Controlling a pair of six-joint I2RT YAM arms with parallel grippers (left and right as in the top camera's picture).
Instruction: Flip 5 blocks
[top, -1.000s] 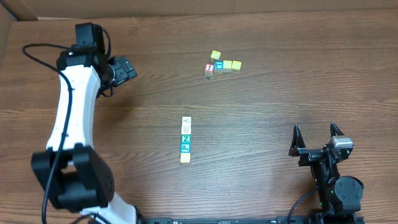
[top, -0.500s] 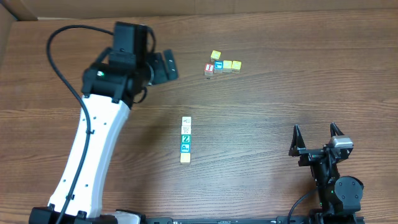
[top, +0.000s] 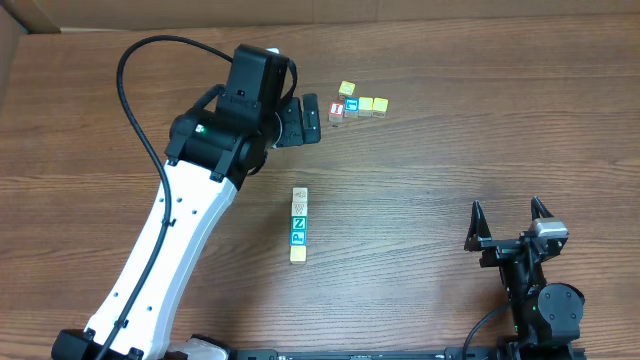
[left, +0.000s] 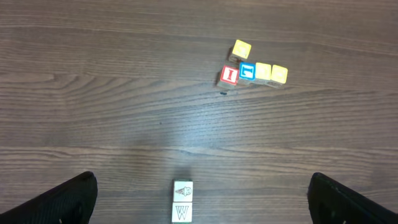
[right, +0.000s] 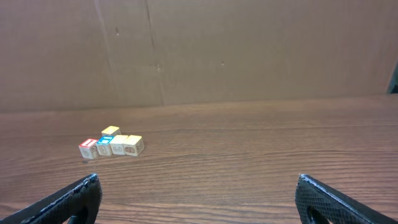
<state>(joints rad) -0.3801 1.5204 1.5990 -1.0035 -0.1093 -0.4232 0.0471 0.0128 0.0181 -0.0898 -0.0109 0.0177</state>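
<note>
Arguably, with both the left end effector (top: 313, 117) and right end effector (top: 507, 210) spread wide and empty, the left could descend on the nearby red-faced cube (top: 337, 110) instead of the blocks (top: 299, 225), a tight touching column at the middle of the tabletop (top: 450, 150).
</note>
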